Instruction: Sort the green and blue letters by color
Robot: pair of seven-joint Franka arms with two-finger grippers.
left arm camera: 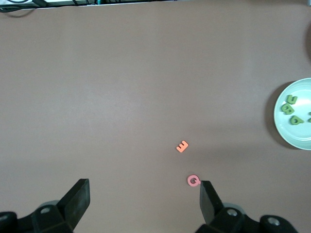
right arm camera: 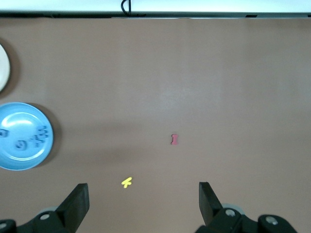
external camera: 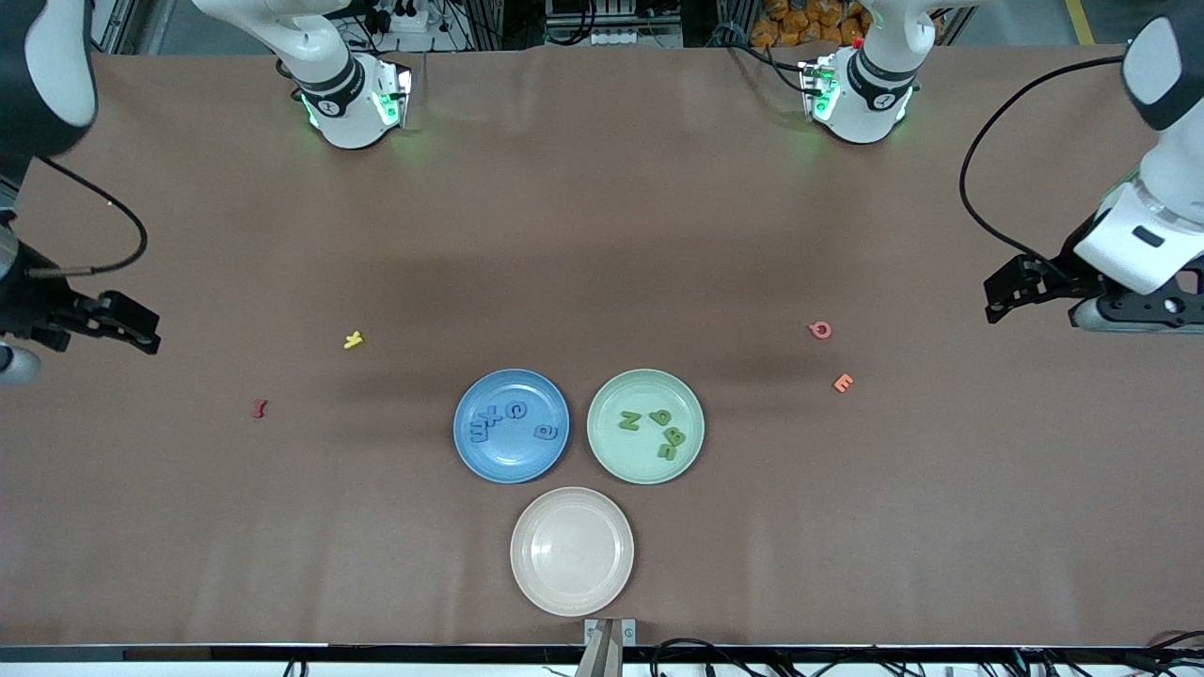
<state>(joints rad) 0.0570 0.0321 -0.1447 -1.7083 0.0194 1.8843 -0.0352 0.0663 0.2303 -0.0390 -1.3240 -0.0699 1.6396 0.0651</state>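
Four blue letters (external camera: 513, 421) lie in the blue plate (external camera: 508, 461). Four green letters (external camera: 658, 432) lie in the green plate (external camera: 625, 456) beside it. My left gripper (external camera: 997, 296) hangs open and empty over bare table at the left arm's end; its wrist view (left arm camera: 143, 189) shows the green plate (left arm camera: 291, 138) and green letters (left arm camera: 291, 109) far off. My right gripper (external camera: 143, 331) hangs open and empty over bare table at the right arm's end; its wrist view (right arm camera: 142, 189) shows the blue plate (right arm camera: 14, 158) with blue letters (right arm camera: 41, 136).
An empty beige plate (external camera: 572, 550) sits nearer the front camera than the two plates. A pink Q (external camera: 820, 329) and orange E (external camera: 844, 382) lie toward the left arm's end. A yellow letter (external camera: 353, 339) and dark red letter (external camera: 260, 408) lie toward the right arm's end.
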